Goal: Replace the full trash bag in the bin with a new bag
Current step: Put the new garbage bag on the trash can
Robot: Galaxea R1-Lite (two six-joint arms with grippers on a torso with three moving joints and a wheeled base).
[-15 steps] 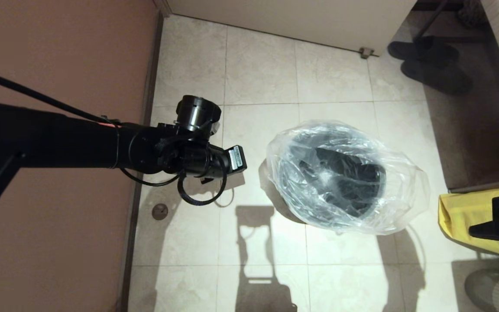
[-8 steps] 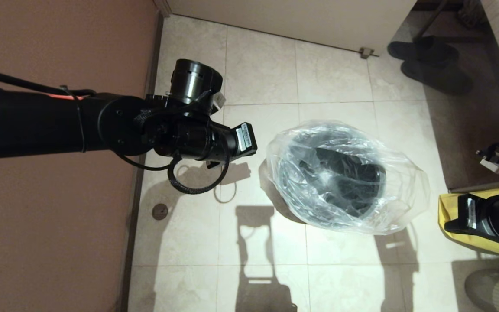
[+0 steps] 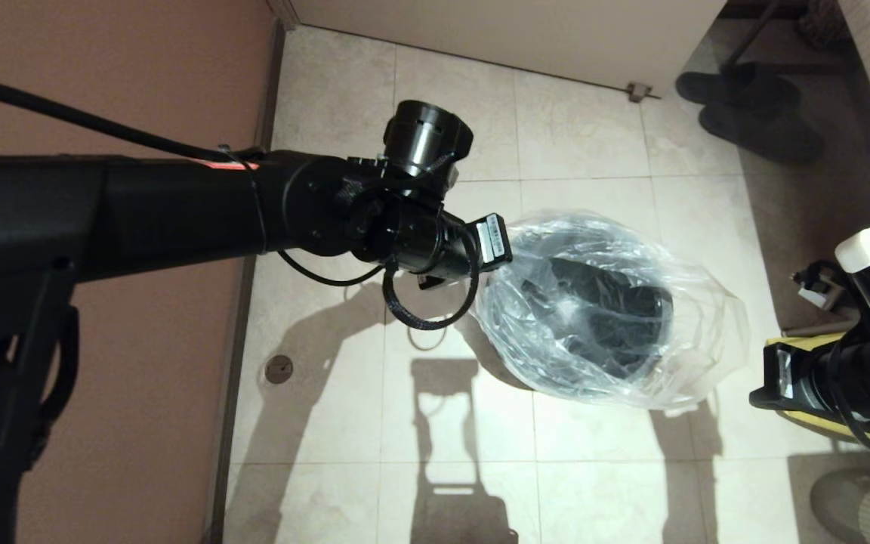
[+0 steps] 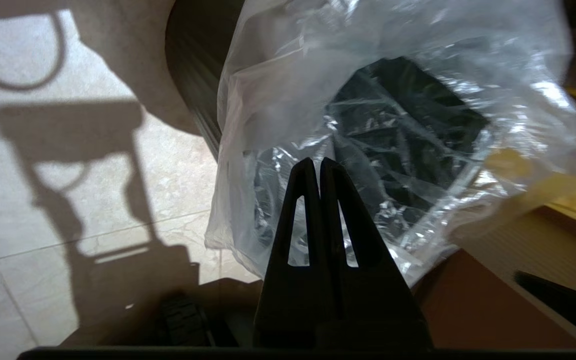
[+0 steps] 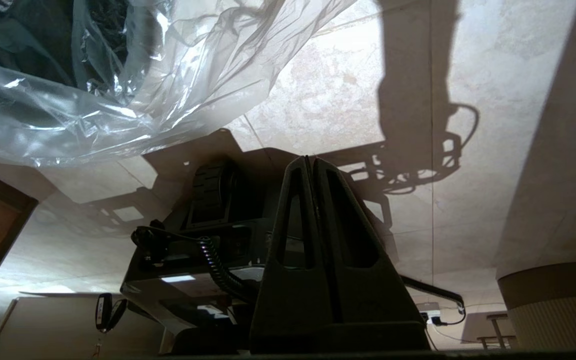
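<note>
The bin point(image 3: 609, 317) stands on the tiled floor, its dark inside showing through the new bag point(image 3: 699, 332). That clear, crinkly bag lies loosely over the bin's mouth and spills past it on the right. My left wrist point(image 3: 435, 242) hovers at the bin's left edge. The left gripper point(image 4: 319, 162) is shut and empty, its tips just in front of the bag point(image 4: 278, 90) and beside the bin's ribbed wall point(image 4: 193, 85). My right gripper point(image 5: 310, 161) is shut on nothing, to the right of the bag point(image 5: 43, 115) and above the floor.
A brown wall point(image 3: 103, 75) runs along the left. An opaque yellow bag point(image 3: 801, 346) lies under my right arm point(image 3: 850, 370). Dark slippers point(image 3: 752, 113) sit at the back right, and there is a floor drain point(image 3: 278, 369) near the wall. My own base point(image 5: 208, 215) is behind.
My left arm has swung rightward from near the wall to the bin's left edge. The right arm has come further into view over the yellow bag. The clear bag has not shifted.
</note>
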